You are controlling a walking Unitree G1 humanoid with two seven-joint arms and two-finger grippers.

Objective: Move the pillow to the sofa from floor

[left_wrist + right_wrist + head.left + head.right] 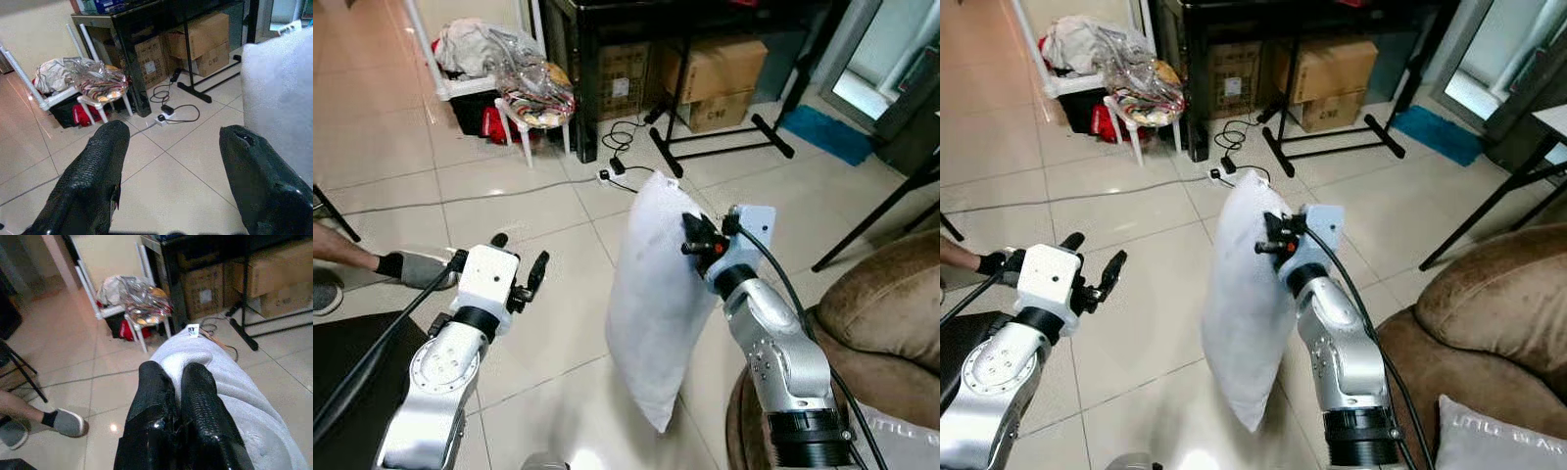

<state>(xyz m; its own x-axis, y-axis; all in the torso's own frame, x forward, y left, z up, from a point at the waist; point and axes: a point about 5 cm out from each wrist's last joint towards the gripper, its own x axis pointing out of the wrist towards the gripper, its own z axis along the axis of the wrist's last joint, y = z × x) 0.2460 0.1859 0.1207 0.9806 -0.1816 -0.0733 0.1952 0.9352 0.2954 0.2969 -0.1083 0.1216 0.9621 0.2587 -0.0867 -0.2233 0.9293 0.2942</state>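
Beside the brown sofa [886,313], the white pillow [654,304] hung upright above the tiled floor [538,235], clear of both. The right gripper [693,238] pinched its upper edge with fingers closed on the fabric, while the left gripper [519,257] hovered nearby, fingers spread and empty.

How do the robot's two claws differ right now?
The right gripper is shut, pinching the top edge of the white pillow and holding it up off the tiled floor; the left gripper is open and holds nothing. The right one is raised beside the brown sofa; the left sits lower, over bare tiles. Both have two black fingers on silver arms.
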